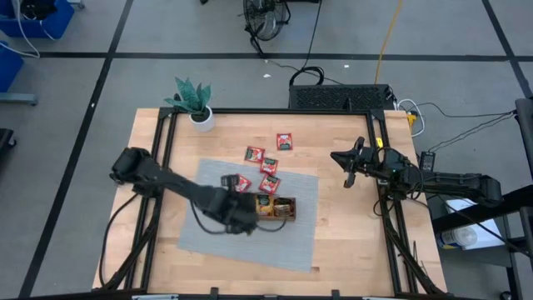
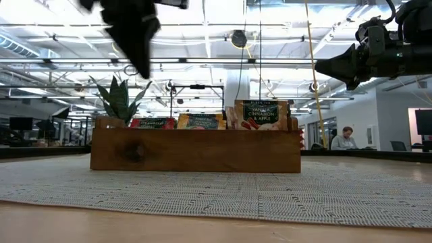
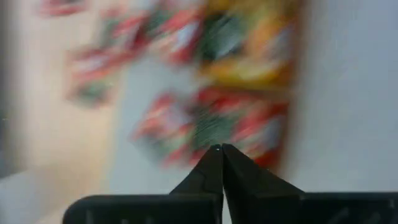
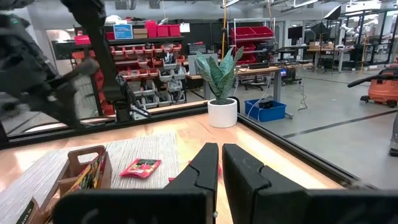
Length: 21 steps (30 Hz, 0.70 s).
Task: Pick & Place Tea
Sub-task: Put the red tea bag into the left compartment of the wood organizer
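While some tea sachets (image 1: 268, 165) lie loose — red ones scattered partly on the grey woven mat (image 1: 216, 237), one farther off on bare wood near the potted plant (image 1: 196, 104) — others stand upright in the wooden tray (image 2: 196, 150), which sits on the mat. From table height a sachet (image 2: 256, 113) reading cinnamon and apple shows above the tray wall. The left gripper (image 1: 241, 218) hangs over the mat just beside the tray, fingertips pressed together with nothing between them; its wrist view is blurred. The right gripper (image 1: 343, 158) waits well apart above bare wood near the black frame rail (image 1: 379, 158), fingers clenched and empty. Under the mat is a pale wooden tabletop (image 1: 350, 233). Beyond it — shelving with red bins (image 4: 249, 34), ceiling lights, and a seated person (image 2: 344, 139) far off.
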Motion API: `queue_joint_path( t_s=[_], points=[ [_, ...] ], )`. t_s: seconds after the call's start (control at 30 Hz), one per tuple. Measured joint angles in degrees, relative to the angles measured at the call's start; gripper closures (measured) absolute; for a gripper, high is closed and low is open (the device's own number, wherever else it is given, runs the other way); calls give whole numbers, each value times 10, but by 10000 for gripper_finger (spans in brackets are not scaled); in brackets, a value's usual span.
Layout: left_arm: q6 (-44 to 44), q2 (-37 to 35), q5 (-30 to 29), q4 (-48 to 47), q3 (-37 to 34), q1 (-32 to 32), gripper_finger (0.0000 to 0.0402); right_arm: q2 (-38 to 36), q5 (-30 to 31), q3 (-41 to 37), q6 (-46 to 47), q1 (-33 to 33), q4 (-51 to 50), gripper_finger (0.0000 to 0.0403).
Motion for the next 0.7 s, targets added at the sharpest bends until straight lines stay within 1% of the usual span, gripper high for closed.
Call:
queue_joint_path(
  t_s=[0.1,0.13,0.17,0.33,0.6,0.7],
  points=[
    [49,-6,144,122,-22,25,398,0,0,0,0,0,0,389],
    [62,-3,172,150,-32,31,398,0,0,0,0,0,0,389],
    [70,4,187,167,-40,38,398,0,0,0,0,0,0,389],
    [77,34,214,155,-76,62,399,0,0,0,0,0,0,389],
    [77,31,220,169,-115,78,400,0,0,0,0,0,0,389],
    [84,33,239,195,-136,79,401,0,0,0,0,0,0,390]
  ],
)
